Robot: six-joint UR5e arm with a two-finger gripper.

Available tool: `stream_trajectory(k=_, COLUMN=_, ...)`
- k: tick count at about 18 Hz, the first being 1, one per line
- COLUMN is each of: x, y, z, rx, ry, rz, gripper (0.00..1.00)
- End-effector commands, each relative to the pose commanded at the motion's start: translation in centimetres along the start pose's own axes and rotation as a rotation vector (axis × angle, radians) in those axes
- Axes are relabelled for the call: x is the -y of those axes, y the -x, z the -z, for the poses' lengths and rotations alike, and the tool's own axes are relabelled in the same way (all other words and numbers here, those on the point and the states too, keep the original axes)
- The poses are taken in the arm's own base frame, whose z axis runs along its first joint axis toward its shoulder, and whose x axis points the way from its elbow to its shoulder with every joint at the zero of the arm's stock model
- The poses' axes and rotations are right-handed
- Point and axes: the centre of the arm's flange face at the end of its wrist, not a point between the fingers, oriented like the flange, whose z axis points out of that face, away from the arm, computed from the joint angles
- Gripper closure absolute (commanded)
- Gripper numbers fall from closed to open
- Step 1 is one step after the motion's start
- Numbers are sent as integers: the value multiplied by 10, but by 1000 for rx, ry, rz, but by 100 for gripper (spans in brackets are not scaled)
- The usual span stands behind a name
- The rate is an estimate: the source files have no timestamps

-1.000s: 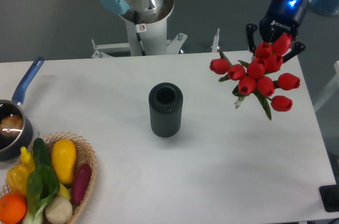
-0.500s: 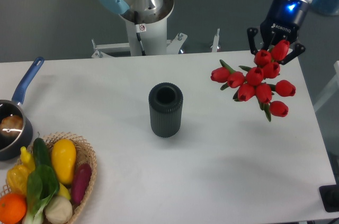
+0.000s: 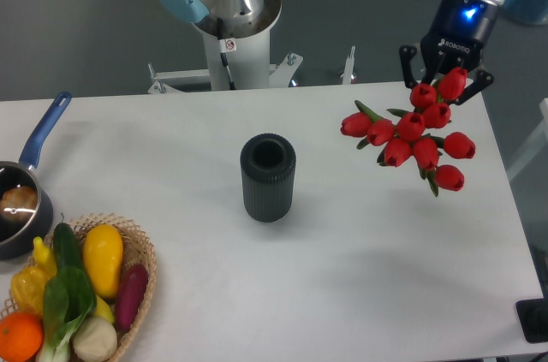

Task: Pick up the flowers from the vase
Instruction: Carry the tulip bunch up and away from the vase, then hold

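Now the flowers (image 3: 412, 132), red closed buds on green stems, hang clear of the vase (image 3: 268, 178) in the air near the surface's (image 3: 342, 251) far right corner. Jaws of the gripper (image 3: 444, 80) appear clamped on the bunch, though buds hide the contact. Since a second ago the bunch has moved slightly down. Vase stands empty mid-surface, well apart, with open white space around it.
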Motion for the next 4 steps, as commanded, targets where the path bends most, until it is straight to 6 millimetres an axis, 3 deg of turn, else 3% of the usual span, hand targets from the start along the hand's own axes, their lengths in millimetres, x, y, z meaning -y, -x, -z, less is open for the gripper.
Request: stream_trajectory(k=4, x=4, y=-3, z=1, rx=0, ry=-2, rz=-6, gripper=73)
